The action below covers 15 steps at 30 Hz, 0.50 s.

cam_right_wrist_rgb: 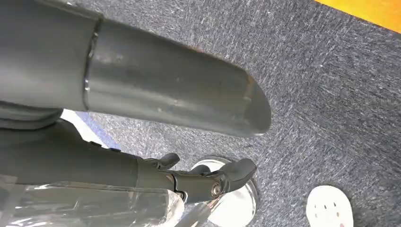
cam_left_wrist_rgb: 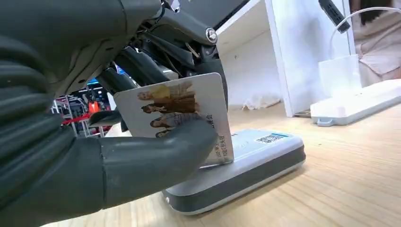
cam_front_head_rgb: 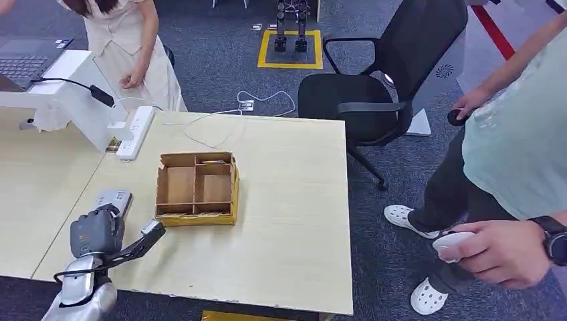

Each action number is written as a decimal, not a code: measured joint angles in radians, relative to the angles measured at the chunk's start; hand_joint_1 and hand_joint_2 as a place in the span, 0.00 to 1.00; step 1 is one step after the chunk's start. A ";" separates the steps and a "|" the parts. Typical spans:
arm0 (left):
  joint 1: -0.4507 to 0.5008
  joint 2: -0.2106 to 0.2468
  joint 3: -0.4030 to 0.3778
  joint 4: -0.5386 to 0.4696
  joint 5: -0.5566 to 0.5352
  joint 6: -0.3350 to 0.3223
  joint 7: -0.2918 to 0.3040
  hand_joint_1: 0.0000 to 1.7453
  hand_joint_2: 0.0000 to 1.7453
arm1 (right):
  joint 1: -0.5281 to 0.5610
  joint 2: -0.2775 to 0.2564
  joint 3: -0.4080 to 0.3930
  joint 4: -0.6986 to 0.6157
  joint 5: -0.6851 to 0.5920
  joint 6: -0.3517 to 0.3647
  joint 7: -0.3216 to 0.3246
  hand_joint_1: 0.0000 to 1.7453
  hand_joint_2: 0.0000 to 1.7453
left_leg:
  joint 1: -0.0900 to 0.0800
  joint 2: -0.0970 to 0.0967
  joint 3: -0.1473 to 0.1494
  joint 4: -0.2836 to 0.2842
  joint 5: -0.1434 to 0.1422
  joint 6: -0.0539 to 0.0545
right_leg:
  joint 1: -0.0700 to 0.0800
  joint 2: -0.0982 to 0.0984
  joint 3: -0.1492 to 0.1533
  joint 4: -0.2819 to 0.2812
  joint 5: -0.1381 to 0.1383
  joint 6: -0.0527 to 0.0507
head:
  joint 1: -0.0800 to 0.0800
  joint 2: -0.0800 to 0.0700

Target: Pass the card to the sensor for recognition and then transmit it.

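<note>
The left hand (cam_front_head_rgb: 97, 232) is seen at about 7 o'clock on the wooden counter (cam_front_head_rgb: 287, 221), near its front edge. In the left wrist view a card (cam_left_wrist_rgb: 182, 113) printed with small figures and text is pinched between the thick thumb and the darker fingers (cam_left_wrist_rgb: 142, 66) of that hand. The card is held tilted, its lower edge touching the top of the sensor (cam_left_wrist_rgb: 246, 161), a flat white and grey reader box with a small label on its top face. In the head view the sensor (cam_front_head_rgb: 115, 198) is partly covered by the hand.

The right hand (cam_right_wrist_rgb: 156, 109) is seen hanging over grey carpet; its fingers (cam_right_wrist_rgb: 208, 177) are loosely apart and nothing is held in them.

Toward the middle of the counter, at about 1 o'clock from the left hand, a cardboard divider box (cam_front_head_rgb: 197, 189) is placed, with its compartments open to the top. Farther back, at 12 o'clock, a white power strip (cam_front_head_rgb: 136, 132) lies beside a white stand (cam_front_head_rgb: 70, 93), on which a laptop (cam_front_head_rgb: 23, 60) is carried.

A black office chair (cam_front_head_rgb: 381, 73) stands beyond the far right corner of the counter. One person (cam_front_head_rgb: 127, 47) in light clothes is seen behind the stand, and another person (cam_front_head_rgb: 515, 147) at 3 o'clock holds a controller (cam_front_head_rgb: 451, 244).
</note>
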 joint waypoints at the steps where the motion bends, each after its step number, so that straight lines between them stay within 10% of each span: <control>1: -0.002 0.000 0.000 0.003 0.000 0.000 0.000 1.00 1.00 | 0.000 0.000 0.000 0.000 0.000 0.000 0.000 0.00 0.00 | 0.000 0.000 0.000 0.000 0.000 0.000 | 0.000 0.000 0.000 0.000 0.000 0.000 | 0.000 0.000; 15: -0.018 -0.007 0.000 0.054 0.002 -0.016 0.011 1.00 1.00 | 0.000 0.000 0.000 -0.001 0.000 0.000 0.003 0.00 0.00 | 0.000 0.000 0.000 0.000 0.000 0.000 | 0.000 0.000 0.000 0.000 0.000 0.000 | 0.000 0.000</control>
